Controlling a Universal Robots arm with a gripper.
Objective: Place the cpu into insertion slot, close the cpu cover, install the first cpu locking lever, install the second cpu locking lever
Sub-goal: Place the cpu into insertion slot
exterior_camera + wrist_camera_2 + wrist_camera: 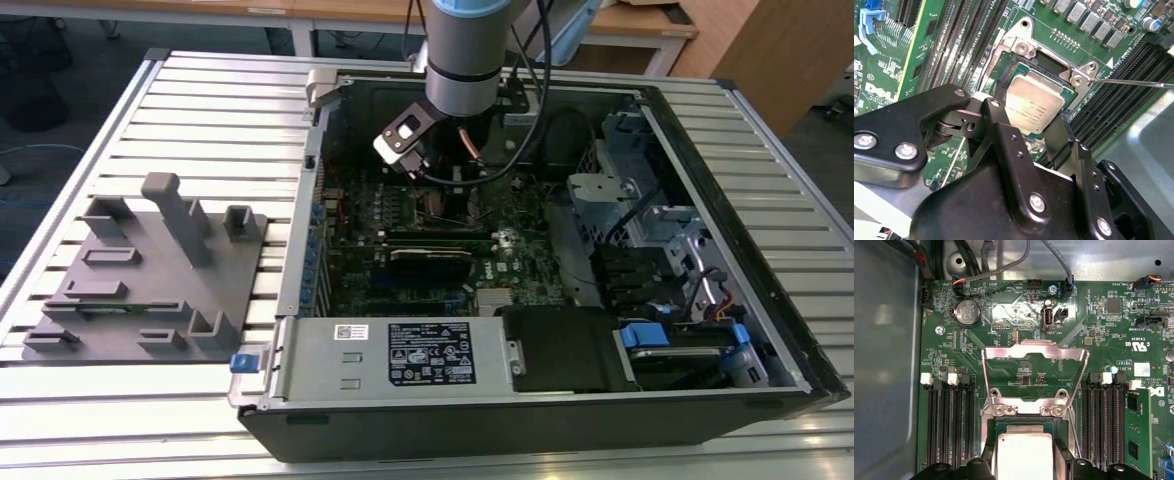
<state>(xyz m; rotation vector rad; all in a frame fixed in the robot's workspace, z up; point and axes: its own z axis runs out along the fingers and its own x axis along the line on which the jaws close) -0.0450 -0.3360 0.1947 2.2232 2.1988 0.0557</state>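
While the arm hangs low inside the open computer case, I see the gripper straddling the cpu, which lies flat in the insertion slot on the green motherboard. From here I cannot tell whether the gripper is clamped on the cpu or sits loose around it. The cpu cover stands swung up, clear of the insertion slot, and a thin locking lever juts out beside it.

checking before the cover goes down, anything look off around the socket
Nothing looks damaged or askew. The cpu lies flat and square in the insertion slot. The cpu cover stands swung open and a thin locking lever sticks out unlatched, which fits an unfinished install.
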